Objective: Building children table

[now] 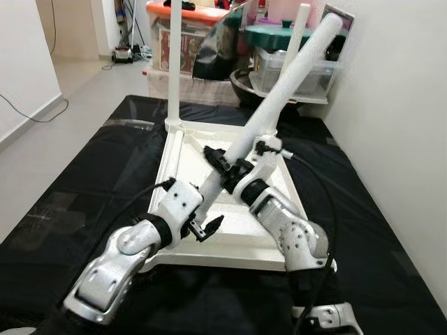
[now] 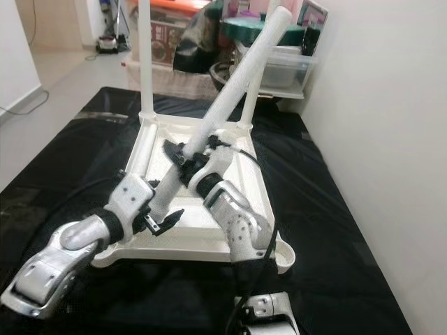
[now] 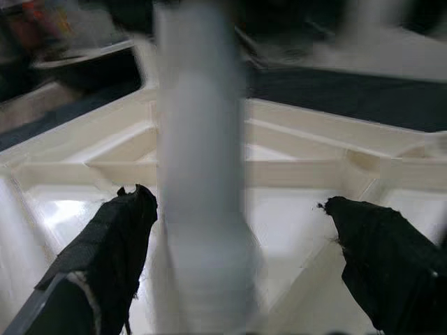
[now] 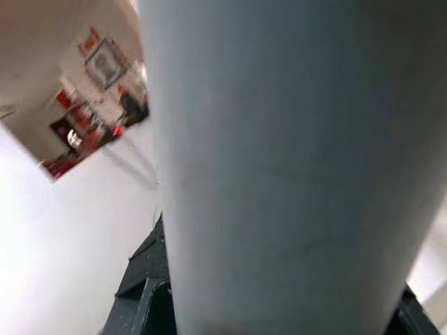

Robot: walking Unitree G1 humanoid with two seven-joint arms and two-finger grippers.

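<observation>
The white table top (image 1: pixel 230 255) lies upside down on a black mat (image 1: pixel 91 188). Two white legs stand upright in its far corners, one on the left (image 1: pixel 174 70) and one on the right (image 1: pixel 302 24). A third white leg (image 1: pixel 286 80) slants from the near left of the table top up toward the far right. My right gripper (image 1: pixel 227 166) is shut on this leg partway up. My left gripper (image 1: pixel 207 228) sits at the leg's lower end, above the near rim. In the left wrist view its fingers (image 3: pixel 105 258) stand open either side of the leg (image 3: pixel 202 209).
Plastic storage boxes (image 1: pixel 293 66) and an orange-lidded bin (image 1: pixel 185 35) stand just past the mat's far edge. A white wall (image 1: pixel 398 105) runs close along the right. Bare floor (image 1: pixel 77 91) lies to the left and far left.
</observation>
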